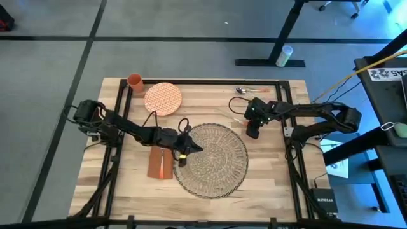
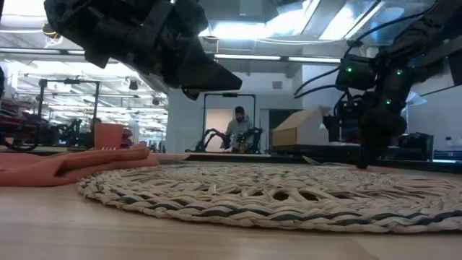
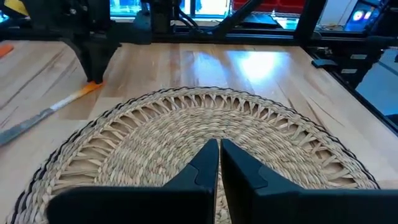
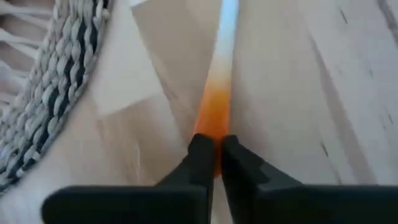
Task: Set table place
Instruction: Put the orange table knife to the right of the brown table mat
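with the right pincer (image 4: 213, 152) closed on the orange-handled utensil (image 4: 217, 93) just right of the woven mat (image 1: 213, 159), lift straight before moving it; left pincer (image 3: 219, 163) hovers closed, empty, over the mat's left side

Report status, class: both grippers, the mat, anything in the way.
Left gripper shut, over woven mat. Right gripper shut on orange-handled utensil beside mat. Nothing blocking.

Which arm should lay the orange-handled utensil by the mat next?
Right. The right gripper is shut on the utensil's orange handle beside the mat. The left gripper is shut and empty over the mat.
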